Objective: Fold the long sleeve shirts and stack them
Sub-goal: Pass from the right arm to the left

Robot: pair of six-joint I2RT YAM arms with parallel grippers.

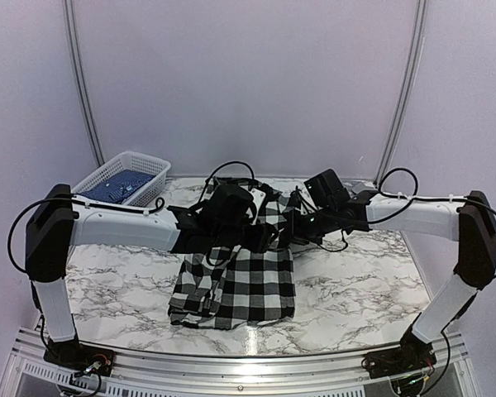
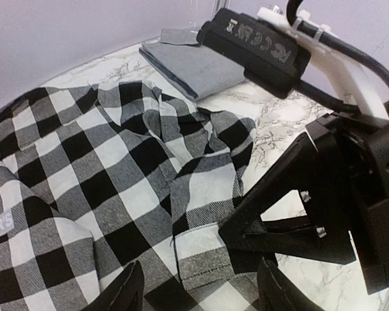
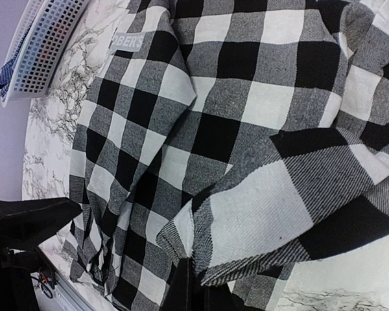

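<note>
While the checked shirt (image 1: 240,285) lies rumpled mid-desk (image 1: 355,289), the right pincer (image 3: 189,277) pinches one fold and the left pincer (image 2: 201,288) gapes wide above it. Folded grey cloth (image 2: 194,65) lies toward the far edge, a basket (image 3: 45,39) at the far left corner.

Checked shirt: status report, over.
Left gripper open above black-and-white checked cloth shirt. Right gripper shut on its edge. Folded grey cloth lies beyond it.

- Top external view: high behind both arm bases, facing the back wall, taking in the whole white marbled bench (image 1: 364,281).
- Left wrist view: low, close over the black-and-white checked cloth shirt (image 2: 104,168), facing the right arm (image 2: 350,194).
- Right wrist view: close above that shirt, facing the white plastic basket (image 3: 35,45).
</note>
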